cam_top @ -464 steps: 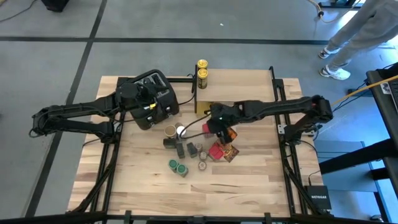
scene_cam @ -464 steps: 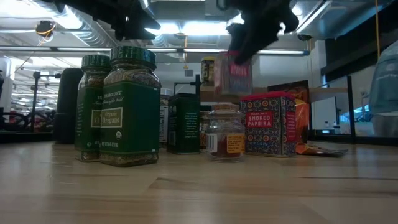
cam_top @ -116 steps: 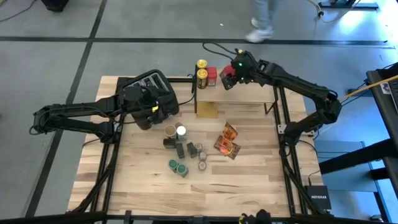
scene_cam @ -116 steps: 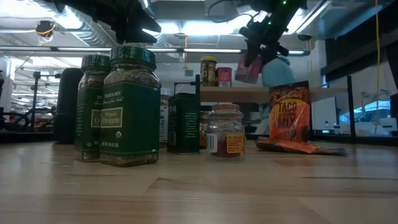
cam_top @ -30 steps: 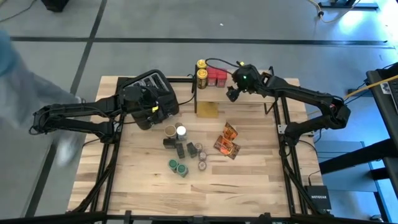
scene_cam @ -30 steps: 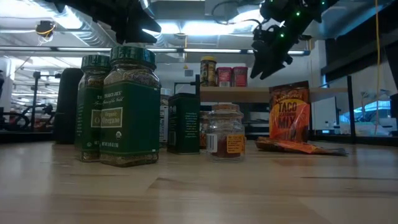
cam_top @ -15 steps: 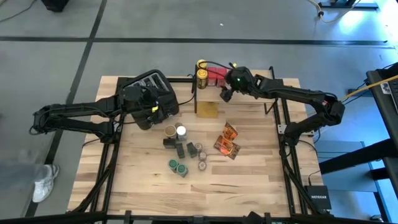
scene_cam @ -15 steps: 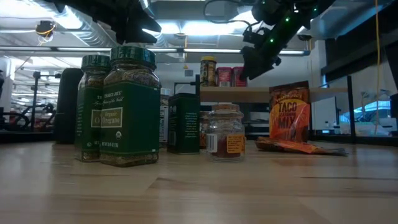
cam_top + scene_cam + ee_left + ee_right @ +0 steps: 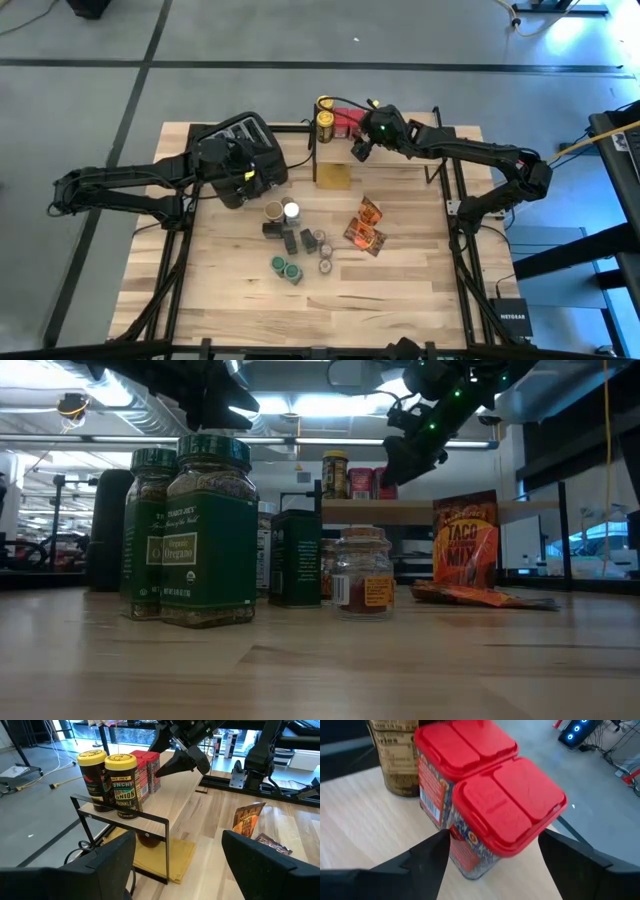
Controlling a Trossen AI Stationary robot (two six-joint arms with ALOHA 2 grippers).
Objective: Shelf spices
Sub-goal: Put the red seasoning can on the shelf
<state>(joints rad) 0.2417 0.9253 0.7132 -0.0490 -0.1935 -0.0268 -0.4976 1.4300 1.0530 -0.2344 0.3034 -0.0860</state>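
Two red tins (image 9: 347, 121) now on shelf (image 9: 400, 148); right gripper (image 9: 360, 150) released them.

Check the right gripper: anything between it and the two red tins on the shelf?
Nothing visible. The right gripper is open directly in front of the nearer red tin on the shelf, with the second red tin right behind it.

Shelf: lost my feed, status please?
Right pincer open, empty, over shelf beside two red tins. Left pincer open, waiting by toaster. Nothing blocking.
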